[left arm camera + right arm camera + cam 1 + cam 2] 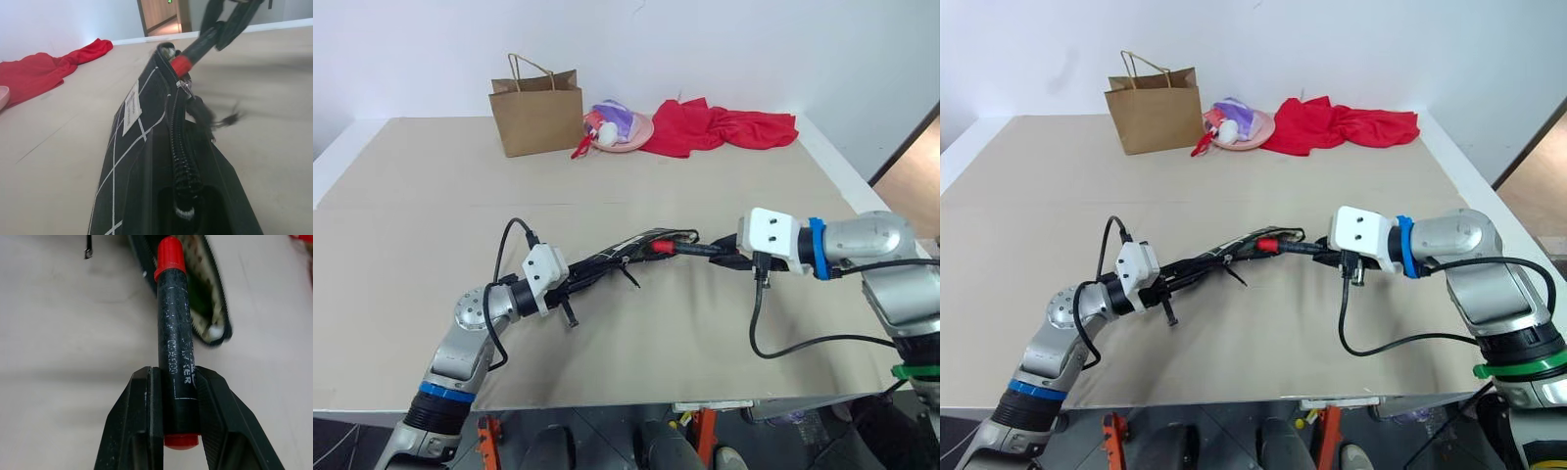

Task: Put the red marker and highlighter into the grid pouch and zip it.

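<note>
The grid pouch (146,161) runs off the lower edge of the left wrist view, hiding the left gripper's fingers on it, its cord pull (215,117) is a smear, and whether the highlighter lies within its open mouth (205,298) cannot be made out from the blurred greenish lining.
</note>
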Tool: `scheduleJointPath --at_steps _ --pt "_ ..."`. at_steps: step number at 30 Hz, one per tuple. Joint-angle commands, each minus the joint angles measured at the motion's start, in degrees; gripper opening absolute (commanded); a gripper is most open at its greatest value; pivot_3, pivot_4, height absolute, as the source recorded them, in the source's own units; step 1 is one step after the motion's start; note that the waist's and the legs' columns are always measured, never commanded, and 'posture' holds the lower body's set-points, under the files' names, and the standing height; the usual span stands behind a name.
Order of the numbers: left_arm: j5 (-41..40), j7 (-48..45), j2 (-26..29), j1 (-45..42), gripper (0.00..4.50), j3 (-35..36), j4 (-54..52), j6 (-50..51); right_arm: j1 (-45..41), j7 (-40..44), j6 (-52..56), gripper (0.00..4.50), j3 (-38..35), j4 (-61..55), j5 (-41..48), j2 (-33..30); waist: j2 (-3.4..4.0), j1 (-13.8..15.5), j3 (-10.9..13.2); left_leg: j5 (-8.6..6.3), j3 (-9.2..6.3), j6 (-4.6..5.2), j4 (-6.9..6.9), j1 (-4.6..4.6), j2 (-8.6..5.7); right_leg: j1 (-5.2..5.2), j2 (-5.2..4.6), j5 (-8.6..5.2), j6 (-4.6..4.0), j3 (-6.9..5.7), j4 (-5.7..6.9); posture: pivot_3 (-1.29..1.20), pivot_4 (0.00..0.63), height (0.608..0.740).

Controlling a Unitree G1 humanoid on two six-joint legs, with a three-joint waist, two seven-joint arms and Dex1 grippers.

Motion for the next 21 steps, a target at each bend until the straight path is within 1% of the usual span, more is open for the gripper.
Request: scheduleJointPath --at_steps 1,7,11,17,18,19,20,21 --pt "-0.71 0.08 0.19 -0.26 0.00 0.97 -2.24 -0.55 -1.84 2.30 -1.83 0.67 -1.46 0.95 0.28 -1.21 0.00 0.03 0.00 -0.01 0.00 0.00 0.00 -0.01 -0.01 0.01 -0.02 0.06 -0.12 0.00 0.00 0.00 0.150 0.740" --pt "-0.79 -0.06 0.29 -0.03 0.00 0.96 -2.31 -0.59 -4.26 3.07 -4.64 0.67 2.90 1.69 -3.58 1.49 0.00 -0.12 0.00 -0.03 0.02 -0.02 0.00 0.01 0.01 -0.01 0.01 0.07 -0.14 0.04 -0.01 0.00 0.150 0.740" --pt "-0.76 -0.50 0.28 -0.24 0.00 0.90 -1.64 -1.14 -9.12 3.19 -6.15 0.67 8.20 1.97 -6.85 7.17 0.01 -0.28 0.01 -0.02 0.02 -0.02 0.00 0.07 0.10 -0.02 0.12 0.07 -0.14 0.04 0.03 0.00 0.150 0.740" --pt "-0.57 -0.56 -0.04 -0.60 0.00 0.76 -1.11 -1.35 -13.89 2.50 -6.64 0.67 11.51 4.20 -9.59 13.43 0.02 -0.01 0.01 0.00 -0.07 -0.05 0.03 0.01 0.08 0.00 0.07 0.09 -0.22 -0.12 0.06 0.00 0.150 0.740" --pt "-0.55 -0.52 -0.08 -0.63 0.00 0.73 -1.16 -1.33 -14.25 2.55 -6.86 1.17 11.75 4.38 -9.76 14.06 0.01 0.10 0.01 0.00 -0.06 -0.05 0.03 0.00 0.04 -0.02 0.03 0.12 -0.27 -0.11 0.06 0.00 0.150 0.740" --pt "-0.55 -0.49 -0.09 -0.62 0.00 0.73 -1.22 -1.30 -14.47 2.65 -6.89 1.47 11.83 4.51 -9.81 14.50 0.02 0.09 0.01 0.00 -0.07 -0.05 0.04 -0.04 0.00 0.00 -0.05 0.12 -0.28 -0.12 0.05 0.00 0.150 0.740" --pt "-0.55 -0.41 -0.09 -0.59 0.00 0.76 -1.37 -1.22 -14.58 2.74 -6.92 1.95 11.60 4.74 -9.77 14.97 0.02 0.10 0.01 -0.02 -0.04 -0.06 0.04 -0.06 -0.02 -0.02 -0.09 0.11 -0.26 -0.08 0.04 0.00 0.150 0.740" --pt "-0.56 -0.33 -0.05 -0.52 0.00 0.84 -1.52 -1.16 -14.71 2.59 -6.78 2.19 11.29 5.04 -9.81 15.27 0.01 0.09 0.01 -0.02 -0.04 -0.06 0.04 -0.06 -0.02 -0.02 -0.09 0.11 -0.25 -0.08 0.04 0.00 0.150 0.740"
